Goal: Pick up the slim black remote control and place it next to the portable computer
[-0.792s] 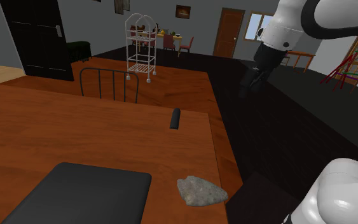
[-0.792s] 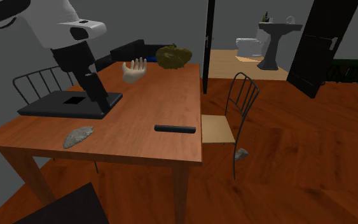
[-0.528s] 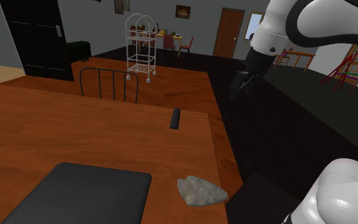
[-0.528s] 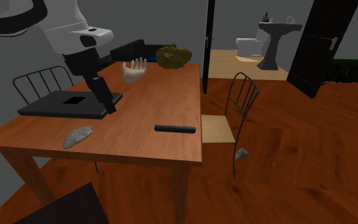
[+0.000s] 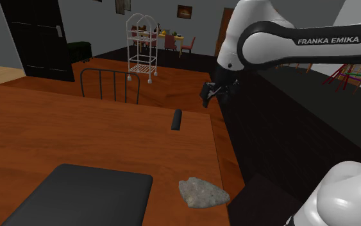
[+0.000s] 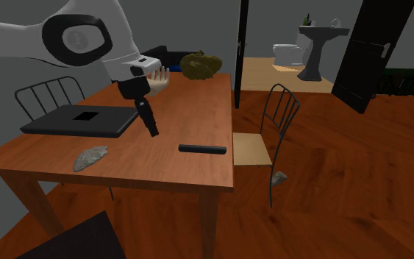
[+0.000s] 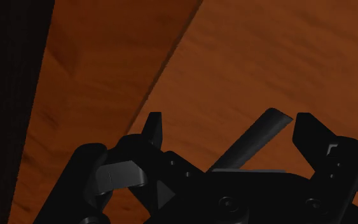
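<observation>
The slim black remote (image 5: 176, 119) lies on the wooden table (image 5: 44, 128) near its far edge, and it appears again as the remote (image 6: 202, 148) by the table's chair side. A closed dark laptop (image 5: 83, 196) (image 6: 80, 121) rests on the same table. My gripper (image 5: 206, 96) hangs in the air above the table edge, apart from the remote. In the second exterior view the gripper (image 6: 154, 131) points down between laptop and remote. In the wrist view the gripper (image 7: 231, 130) is open, and the remote (image 7: 260, 137) lies on the table below, between the fingers (image 7: 152, 127) without touching them.
A grey stone (image 5: 202, 192) (image 6: 90, 157) lies near the laptop. A pale hand-shaped figure (image 6: 154, 81) and a brownish lump (image 6: 201, 65) stand at the table's far end. A metal chair (image 6: 271, 125) (image 5: 111, 83) is by the remote's side of the table.
The arm has swung down and toward the table, carrying the gripper from beyond the table edge to a spot above the table close to the remote. The remote has not moved.
</observation>
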You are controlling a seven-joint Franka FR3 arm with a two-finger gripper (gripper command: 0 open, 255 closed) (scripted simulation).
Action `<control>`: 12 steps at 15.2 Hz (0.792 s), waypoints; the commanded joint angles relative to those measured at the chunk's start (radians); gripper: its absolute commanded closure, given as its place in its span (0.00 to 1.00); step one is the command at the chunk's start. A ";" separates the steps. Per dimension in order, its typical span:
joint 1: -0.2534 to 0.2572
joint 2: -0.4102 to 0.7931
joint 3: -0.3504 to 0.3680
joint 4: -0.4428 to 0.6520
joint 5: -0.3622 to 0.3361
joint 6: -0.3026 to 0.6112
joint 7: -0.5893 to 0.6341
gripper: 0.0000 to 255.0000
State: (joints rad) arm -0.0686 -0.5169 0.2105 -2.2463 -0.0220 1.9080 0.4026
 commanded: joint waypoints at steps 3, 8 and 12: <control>-0.040 0.143 0.064 0.054 -0.032 0.079 0.165 0.00; -0.084 0.340 0.122 0.158 -0.109 0.146 0.370 0.00; -0.101 0.506 0.143 0.267 -0.192 0.171 0.534 0.00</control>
State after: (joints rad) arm -0.1655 -0.0559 0.3494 -2.0106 -0.1906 2.0732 0.8925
